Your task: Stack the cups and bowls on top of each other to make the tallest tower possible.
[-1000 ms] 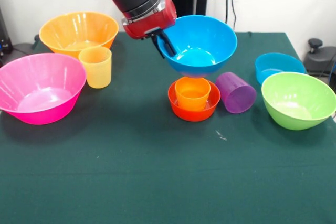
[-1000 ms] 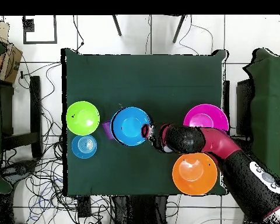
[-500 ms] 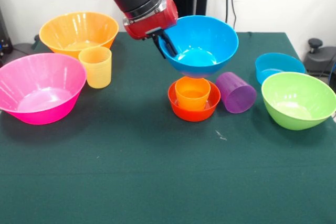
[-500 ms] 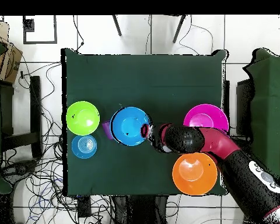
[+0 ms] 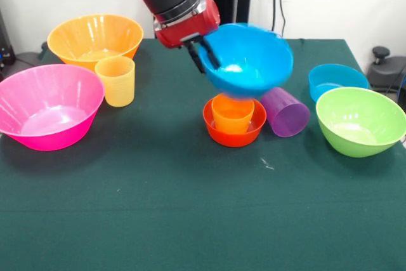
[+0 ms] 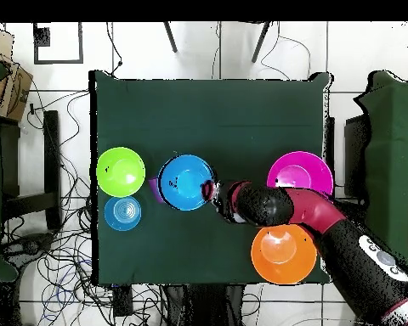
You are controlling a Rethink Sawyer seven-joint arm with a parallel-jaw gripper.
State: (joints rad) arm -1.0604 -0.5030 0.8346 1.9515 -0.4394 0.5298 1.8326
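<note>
Jaws pinched on the rim of the medium blue bowl [image 5: 248,60], the gripper [image 5: 204,55] holds it tilted above the orange cup [image 5: 232,113] in the small red-orange bowl [image 5: 234,130]. Light, stiff, glossy plastic: that rim pinch looks slip-prone.

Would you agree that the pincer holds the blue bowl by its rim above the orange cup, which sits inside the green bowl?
Not quite: in the front view the orange cup sits inside the red-orange bowl, not the green one. The pincer does hold the blue bowl by its rim above that cup.
</note>
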